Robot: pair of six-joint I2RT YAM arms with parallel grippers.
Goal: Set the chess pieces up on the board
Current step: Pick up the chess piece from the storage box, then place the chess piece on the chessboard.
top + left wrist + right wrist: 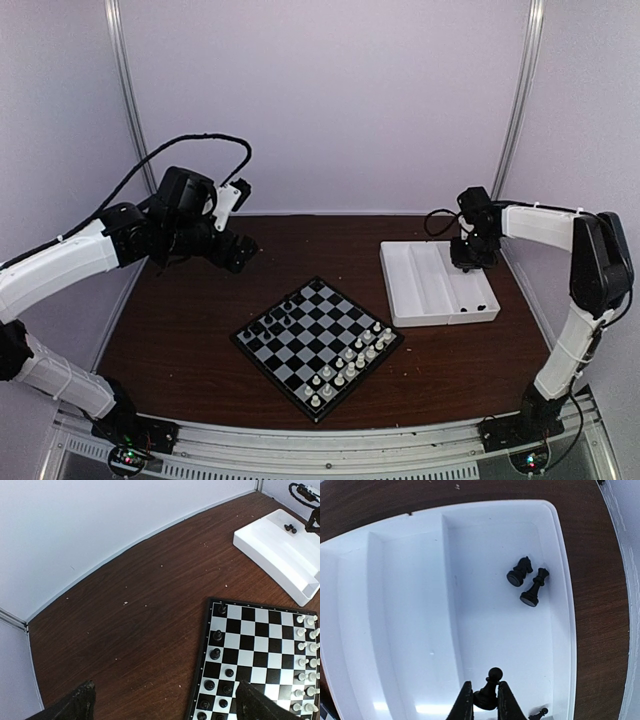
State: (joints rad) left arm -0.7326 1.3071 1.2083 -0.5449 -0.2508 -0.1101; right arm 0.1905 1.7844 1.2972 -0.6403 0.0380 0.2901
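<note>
Right claw (486, 700): closed on a black pawn (494, 674), jaws pinching its body just under the round head, at the bottom centre of the right wrist view. I cannot tell whether its base is off the floor yet.
Around the pawn: the right-hand compartment of the white tray (447, 580). A black knight (519, 572) and a taller crowned black piece (535, 588) lie on their sides, close together, in the upper right. Another small pawn (540, 713) lies at the bottom edge, just beside the claw.
Left claw (165, 692): jaws spread wide with nothing between them, hanging over bare table (125, 630) at the lower edge of the left wrist view, near the board's corner.
Chessboard (318, 335): centre of the overhead view, turned like a diamond, well apart from the tray at the right.
Black chessmen (272, 322): on the board's upper-left side, with some squares there unfilled.
White chessmen (352, 358): lined up along its lower-right side.
Step in hand: picking a black pawn out of the tray, judging by the grip.
Next move: lift straight up clear of the tray wall, carry left to an empty square on the black side, and set it down upright without knocking its neighbours.
Left to do: at least three more tray pieces.
</note>
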